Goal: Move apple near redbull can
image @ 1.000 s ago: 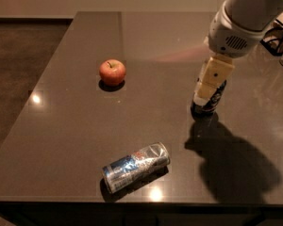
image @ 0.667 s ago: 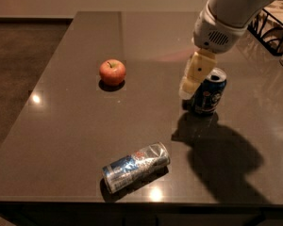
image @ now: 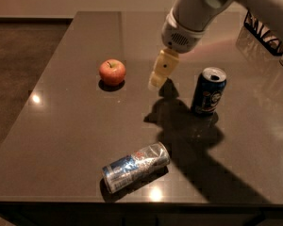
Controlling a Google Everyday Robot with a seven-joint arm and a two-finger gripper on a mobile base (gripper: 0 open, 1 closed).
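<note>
The apple [image: 112, 72] is small, red-orange with a short stem, and sits on the dark table [image: 61, 126] left of centre. The redbull can [image: 136, 167], silver and blue and dented, lies on its side near the front edge. My gripper [image: 158, 77] hangs from the white arm at the upper middle, above the table, to the right of the apple and clear of it. It holds nothing that I can see.
A shorter dark blue can [image: 208, 91] stands upright to the right of the gripper. A dark wire rack [image: 266, 29] sits at the far right back. The table's left edge drops to a brown floor [image: 19, 65].
The gripper has moved left, away from the dark blue can and toward the apple. The apple and both cans have not moved.
</note>
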